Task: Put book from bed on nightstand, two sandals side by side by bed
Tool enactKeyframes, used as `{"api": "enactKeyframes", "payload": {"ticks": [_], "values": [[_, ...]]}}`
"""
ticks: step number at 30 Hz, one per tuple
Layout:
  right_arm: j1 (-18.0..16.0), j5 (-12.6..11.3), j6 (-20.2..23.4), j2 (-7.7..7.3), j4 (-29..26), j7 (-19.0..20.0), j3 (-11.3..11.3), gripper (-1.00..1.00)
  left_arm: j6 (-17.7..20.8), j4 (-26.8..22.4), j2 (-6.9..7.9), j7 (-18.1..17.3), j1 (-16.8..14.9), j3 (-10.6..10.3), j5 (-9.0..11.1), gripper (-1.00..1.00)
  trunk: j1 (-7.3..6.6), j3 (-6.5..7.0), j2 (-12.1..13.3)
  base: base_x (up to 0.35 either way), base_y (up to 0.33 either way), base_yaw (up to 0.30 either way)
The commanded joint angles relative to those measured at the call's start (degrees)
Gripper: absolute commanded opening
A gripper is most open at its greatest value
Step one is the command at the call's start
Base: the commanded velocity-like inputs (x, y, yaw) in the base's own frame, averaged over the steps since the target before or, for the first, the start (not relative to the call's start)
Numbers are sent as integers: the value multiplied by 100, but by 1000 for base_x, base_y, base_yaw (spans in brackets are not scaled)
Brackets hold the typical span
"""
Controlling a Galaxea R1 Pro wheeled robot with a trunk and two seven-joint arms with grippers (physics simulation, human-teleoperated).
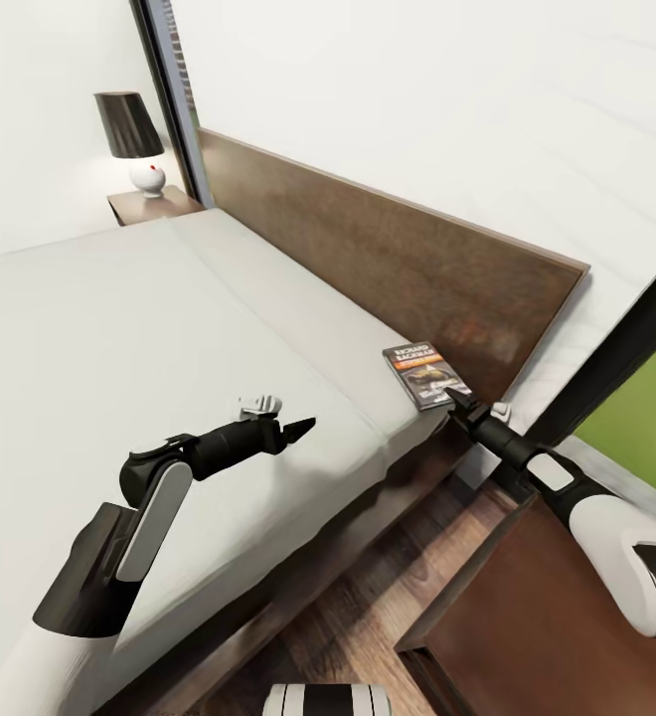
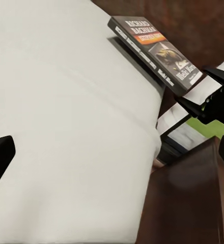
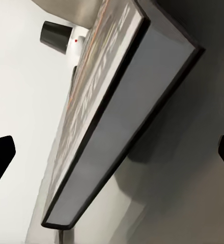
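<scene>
The bed (image 1: 119, 328) is before me. The nightstand (image 1: 154, 205) stands at its far corner. My left gripper (image 1: 298, 428) hangs open over the bed. My right gripper (image 1: 455, 396), open, reaches the book (image 1: 424, 374) lying on the bed's near corner, beside the headboard (image 1: 388, 249).

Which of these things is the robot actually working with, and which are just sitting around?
Part of the job:
- book
- bed
- far nightstand
- near nightstand
- right gripper, reaching for the book

Just there:
- lamp
- headboard
- window
- left gripper, idle over the mattress
</scene>
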Motion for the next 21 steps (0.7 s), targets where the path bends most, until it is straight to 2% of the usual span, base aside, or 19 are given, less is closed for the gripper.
{"api": "enactKeyframes", "payload": {"ticks": [1, 21], "values": [[-1, -14, 13, 1, -3, 5, 9, 100, -1, 1, 0, -1, -1, -1, 0, 100, 0, -1, 0, 0, 0, 73], [-1, -9, 13, 1, -39, 17, 9, 100, -1, 8, 1, 2, 1, -1, -5, 100, 0, -13, 0, 0, 0, 23]]}}
